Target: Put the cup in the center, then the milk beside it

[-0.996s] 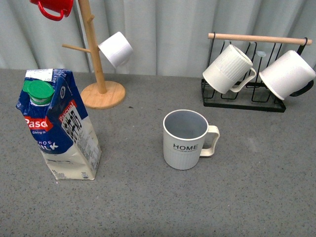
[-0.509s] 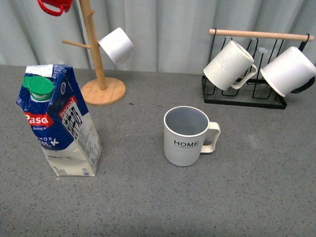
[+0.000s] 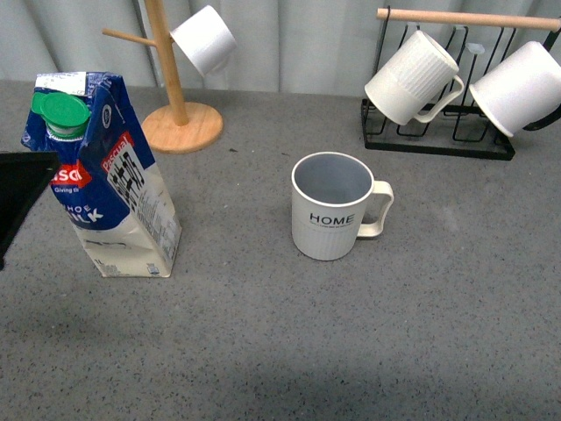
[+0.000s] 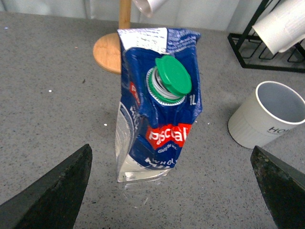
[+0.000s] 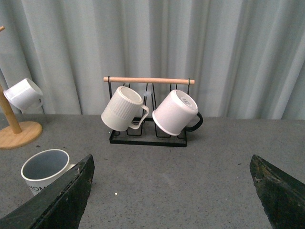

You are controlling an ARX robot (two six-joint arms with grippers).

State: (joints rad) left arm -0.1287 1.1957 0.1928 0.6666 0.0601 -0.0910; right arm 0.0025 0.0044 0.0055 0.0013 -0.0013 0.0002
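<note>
The cup point(image 3: 333, 206), off-white and smooth with "HOME" lettering, stands upright near the table's middle, handle to the right. The milk point(image 3: 105, 175), a blue-and-cream carton with a green cap, stands to its left, a wide gap between them. My left gripper point(image 4: 171, 186) is open and hovers just in front of the milk point(image 4: 159, 105), which stands between the spread jaws but beyond them, untouched. One of its fingers point(image 3: 22, 189) shows at the front view's left edge. My right gripper point(image 5: 170, 191) is open and empty above bare table, with the cup point(image 5: 45, 169) off to one side.
A black wire rack point(image 3: 438, 145) at the back right holds an unlettered ribbed mug point(image 3: 412, 79) and a smooth white mug with a black handle point(image 3: 521, 88). A wooden mug tree point(image 3: 180, 123) with a white mug point(image 3: 204, 37) stands at the back left.
The front view has tilted, so everything sits higher in the picture. A finger of my left gripper has come into view at the left edge beside the milk. Cup and milk stay put.
</note>
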